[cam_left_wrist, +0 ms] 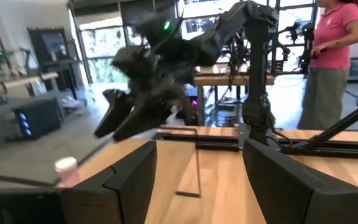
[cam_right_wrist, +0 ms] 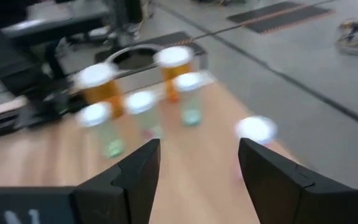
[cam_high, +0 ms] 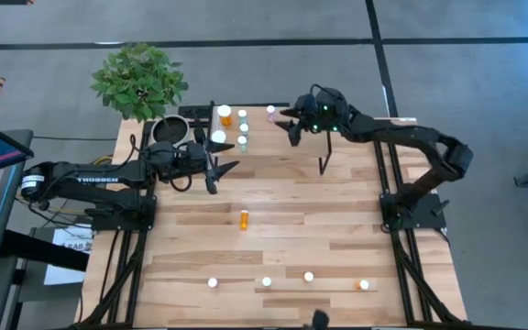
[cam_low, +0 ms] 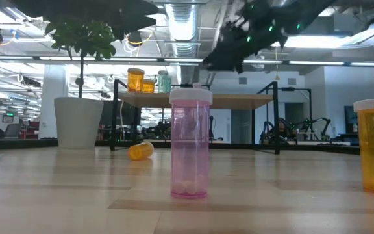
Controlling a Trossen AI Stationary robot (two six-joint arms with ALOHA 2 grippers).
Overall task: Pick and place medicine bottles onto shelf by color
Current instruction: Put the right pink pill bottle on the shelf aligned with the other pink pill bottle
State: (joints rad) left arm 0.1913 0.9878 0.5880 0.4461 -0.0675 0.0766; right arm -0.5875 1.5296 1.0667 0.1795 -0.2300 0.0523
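Release seems just done: our right pincer (cam_high: 293, 126) hangs open and empty above the shelf (cam_high: 287, 137) beside a pink bottle (cam_high: 270, 112), so we next want the orange bottle (cam_high: 244, 219) lying mid-desk.

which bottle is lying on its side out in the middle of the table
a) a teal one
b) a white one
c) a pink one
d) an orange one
d: the high view shows a single orange bottle tipped over on the bare planks between the two arms, and the low view shows it lying flat in front of the shelf, while the pink bottle near that camera stands upright.
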